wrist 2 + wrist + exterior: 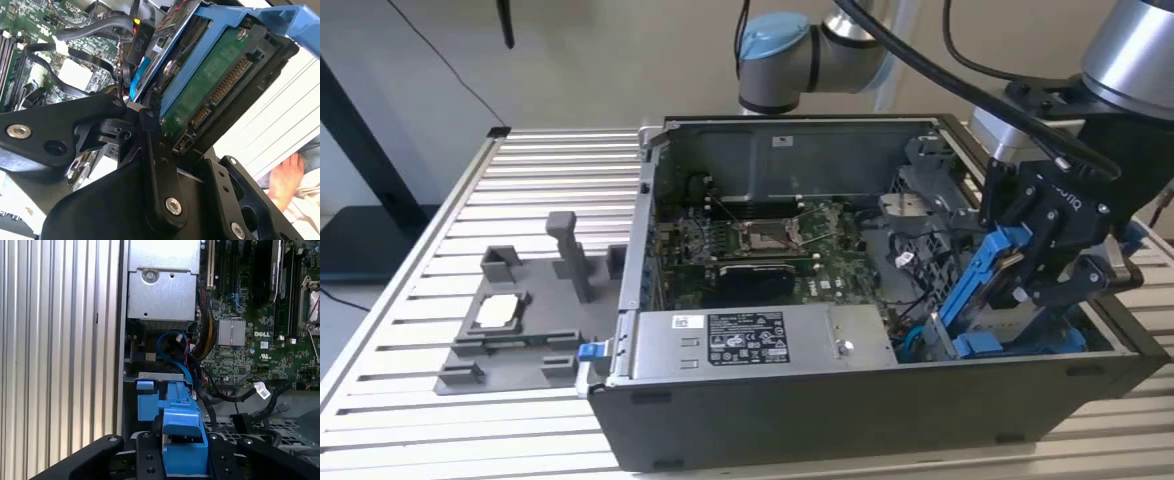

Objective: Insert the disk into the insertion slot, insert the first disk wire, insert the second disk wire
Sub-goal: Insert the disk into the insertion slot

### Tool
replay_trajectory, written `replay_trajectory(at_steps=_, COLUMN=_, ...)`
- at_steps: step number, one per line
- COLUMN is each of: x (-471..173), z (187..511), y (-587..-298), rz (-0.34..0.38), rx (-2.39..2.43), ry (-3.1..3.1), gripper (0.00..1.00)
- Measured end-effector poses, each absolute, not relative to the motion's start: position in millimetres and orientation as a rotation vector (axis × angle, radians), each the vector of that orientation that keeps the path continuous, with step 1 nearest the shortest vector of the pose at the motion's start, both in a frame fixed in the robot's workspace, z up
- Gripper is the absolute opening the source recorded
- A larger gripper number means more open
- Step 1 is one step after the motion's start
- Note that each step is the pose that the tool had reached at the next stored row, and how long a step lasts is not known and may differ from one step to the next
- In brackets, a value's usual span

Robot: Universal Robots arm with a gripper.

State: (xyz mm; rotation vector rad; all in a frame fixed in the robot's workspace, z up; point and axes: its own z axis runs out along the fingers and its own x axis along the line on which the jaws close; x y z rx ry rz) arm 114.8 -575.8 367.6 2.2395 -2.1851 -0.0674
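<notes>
Exterior view: the hand (1034,275) is clamped on the disk (987,288), gripping its blue carrier from both sides. The disk stands on edge, steeply tilted. Its lower end is down in the PC case (854,425), in the corner at the exterior view's right, at the insertion slot (927,335) just beside the silver PSU box (747,340). The case sits on a slatted desk (560,160). Second wrist view: the disk's green board and connector row are bare, nothing plugged in. Black cables (90,25), prob. the disk wires, lie loose over the motherboard (15,20), apart from the disk. First wrist view: the carrier sits between the hand's fingers (148,460), pointing along the slot twd its grey metal lip, w/ more blue plastic just ahead of it. Can't tell how deep the disk is. Judgement: step 1 is underway, the disk is not yet seated flat, and both wire steps are left to do.
</notes>
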Motion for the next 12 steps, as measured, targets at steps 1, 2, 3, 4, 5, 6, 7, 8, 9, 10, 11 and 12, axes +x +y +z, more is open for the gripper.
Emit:
replay_trajectory(at_steps=1, x=114.7, z=367.6, y=-575.8, rz=-0.067, rx=2.239, ry=-2.185, gripper=0.33)
replay_trajectory(at_steps=2, x=114.7, z=367.6, y=-575.8, rz=-0.067, rx=2.24, ry=-2.185, gripper=0.33)
replay_trajectory(at_steps=3, x=114.7, z=367.6, y=-575.8, rz=-0.067, rx=2.239, ry=-2.185, gripper=0.33)
replay_trajectory(at_steps=4, x=114.8, z=367.6, y=-575.8, rz=-0.067, rx=2.24, ry=-2.185, gripper=0.33)
replay_trajectory(at_steps=5, x=114.8, z=367.5, y=-575.7, rz=-0.068, rx=2.24, ry=-2.185, gripper=0.33)
replay_trajectory(at_steps=6, x=114.8, z=367.6, y=-575.7, rz=-0.067, rx=2.24, ry=-2.185, gripper=0.35)
replay_trajectory(at_steps=7, x=114.8, z=367.6, y=-575.8, rz=-0.067, rx=2.24, ry=-2.185, gripper=0.4)
replay_trajectory(at_steps=8, x=114.8, z=367.6, y=-575.8, rz=-0.067, rx=2.24, ry=-2.185, gripper=0.4)
replay_trajectory(at_steps=9, x=114.7, z=367.6, y=-575.8, rz=-0.067, rx=2.24, ry=-2.185, gripper=0.47)
replay_trajectory(at_steps=10, x=114.7, z=367.6, y=-575.8, rz=-0.067, rx=2.239, ry=-2.185, gripper=0.47)
replay_trajectory(at_steps=11, x=114.7, z=367.6, y=-575.8, rz=-0.067, rx=2.239, ry=-2.185, gripper=0.53)
replay_trajectory(at_steps=12, x=114.7, z=367.6, y=-575.8, rz=-0.067, rx=2.239, ry=-2.185, gripper=0.53)
